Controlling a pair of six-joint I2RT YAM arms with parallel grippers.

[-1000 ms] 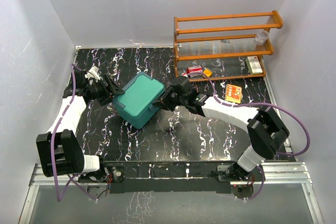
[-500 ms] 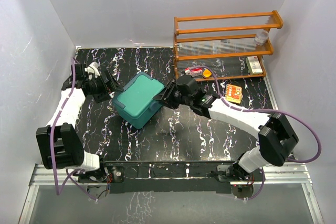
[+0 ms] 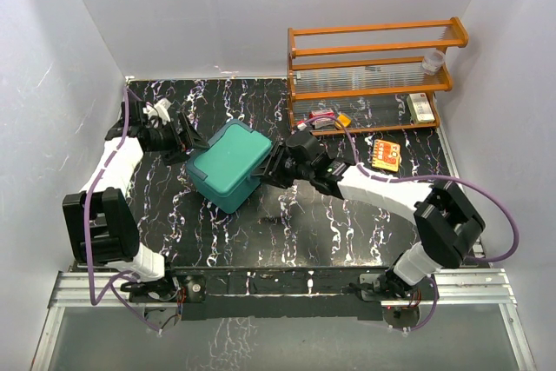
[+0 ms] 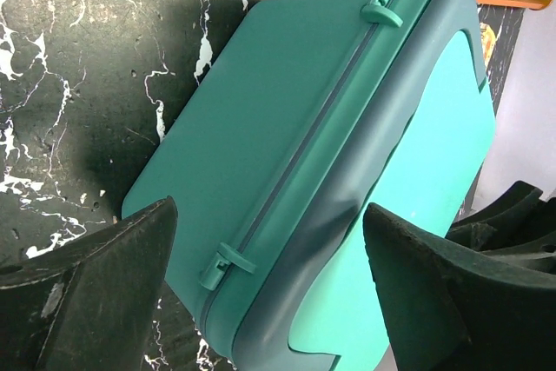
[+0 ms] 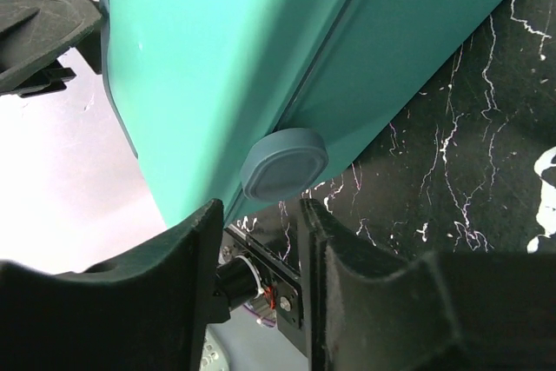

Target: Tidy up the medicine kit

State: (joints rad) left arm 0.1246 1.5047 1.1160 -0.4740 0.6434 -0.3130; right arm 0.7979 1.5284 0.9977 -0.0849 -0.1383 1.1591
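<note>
The medicine kit point(image 3: 230, 162) is a closed teal box lying on the black marbled table, left of centre. My left gripper point(image 3: 189, 142) is open at the kit's far-left side. In the left wrist view its jaws point(image 4: 269, 215) stand wide on either side of the kit's hinged edge point(image 4: 287, 128), apart from it. My right gripper point(image 3: 268, 171) is at the kit's right side. In the right wrist view it point(image 5: 261, 212) is open with a narrow gap, just below the kit's round grey-blue latch button point(image 5: 282, 162). Nothing is between its fingers.
An orange wooden rack point(image 3: 373, 67) stands at the back right. It holds small boxes point(image 3: 323, 117) on its lowest shelf and a clear cup point(image 3: 433, 60) higher up. An orange packet point(image 3: 387, 155) lies on the table in front of it. White walls close in on both sides.
My left gripper has barely moved beside the kit's far-left side. My right gripper has shifted slightly nearer along the kit's right side. The kit has barely moved.
</note>
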